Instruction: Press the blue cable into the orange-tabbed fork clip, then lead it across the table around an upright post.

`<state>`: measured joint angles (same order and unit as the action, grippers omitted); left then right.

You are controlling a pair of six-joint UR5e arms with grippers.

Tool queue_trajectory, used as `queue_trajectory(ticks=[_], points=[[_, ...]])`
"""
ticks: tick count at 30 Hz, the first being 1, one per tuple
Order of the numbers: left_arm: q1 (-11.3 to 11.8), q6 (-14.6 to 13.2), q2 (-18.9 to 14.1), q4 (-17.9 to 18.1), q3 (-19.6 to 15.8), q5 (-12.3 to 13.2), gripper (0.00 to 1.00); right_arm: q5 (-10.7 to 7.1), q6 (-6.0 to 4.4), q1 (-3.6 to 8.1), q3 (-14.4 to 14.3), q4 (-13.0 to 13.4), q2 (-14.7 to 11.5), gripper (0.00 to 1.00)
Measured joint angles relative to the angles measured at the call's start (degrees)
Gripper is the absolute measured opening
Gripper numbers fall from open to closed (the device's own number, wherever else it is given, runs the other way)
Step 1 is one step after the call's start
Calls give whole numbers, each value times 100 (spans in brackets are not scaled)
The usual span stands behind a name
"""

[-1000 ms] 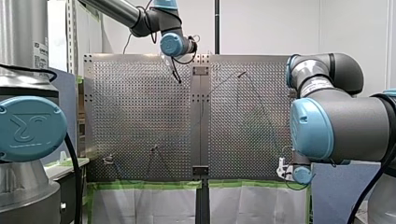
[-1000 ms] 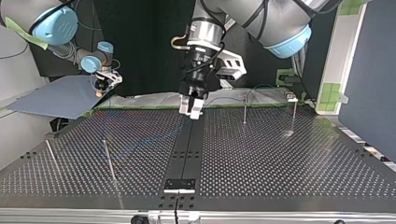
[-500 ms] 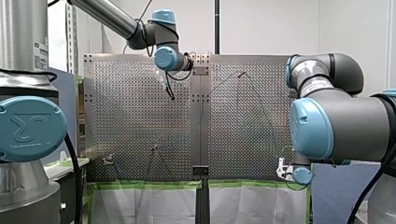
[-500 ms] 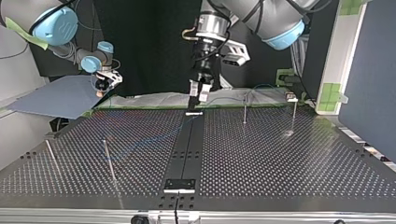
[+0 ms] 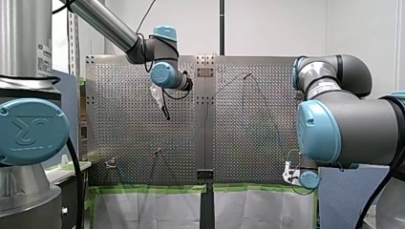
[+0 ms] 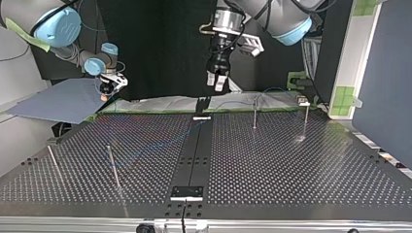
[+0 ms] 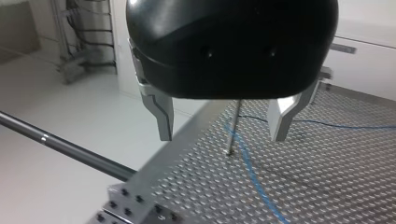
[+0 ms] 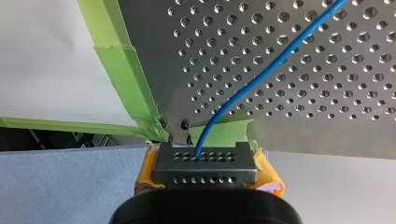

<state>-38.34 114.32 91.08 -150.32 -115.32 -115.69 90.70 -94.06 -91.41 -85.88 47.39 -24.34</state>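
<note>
- Your left claw (image 6: pixel 214 83) hangs released and empty above the far edge of the tabletop (image 6: pixel 291 165), in the upper middle of the top view. In the left wrist view its two metal fingers (image 7: pixel 161 114) stand well apart.
- Ahead of that claw, seen between the fingers, a thin post (image 7: pixel 232 128) stands upright on the tabletop. The cable (image 7: pixel 254 175) runs close by its foot.
- Your right claw (image 8: pixel 204 158) is clenched on the cable. In the right wrist view the blue line enters between its yellow pads (image 8: pixel 268 175).
- In the top view that claw sits off the tabletop's far corner, in the upper left of the frame.
- From the right claw the cable climbs ahead over the perforated plate, beside a strip of green tape (image 8: pixel 123 60).
- In the top view the cable shows only faintly. It lies across the left half of the tabletop, from the centre strip toward the lower-left post (image 6: pixel 113 167).
</note>
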Motion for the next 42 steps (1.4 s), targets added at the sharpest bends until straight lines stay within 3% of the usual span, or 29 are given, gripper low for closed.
queue_trajectory(ticks=[11,27,36,42], points=[[47,19,121,324,-619,-1,100,-51,0,1,18,10,2,0],[122,13,126,1234,-1593,27,100,-61,-5,-3,23,16,6,0],[201,-108,129,1691,-2054,362,100,-60,0,-10,41,0,8,0],[337,-98,131,2027,-2320,441,100,-60,0,-13,46,-3,9,0]])
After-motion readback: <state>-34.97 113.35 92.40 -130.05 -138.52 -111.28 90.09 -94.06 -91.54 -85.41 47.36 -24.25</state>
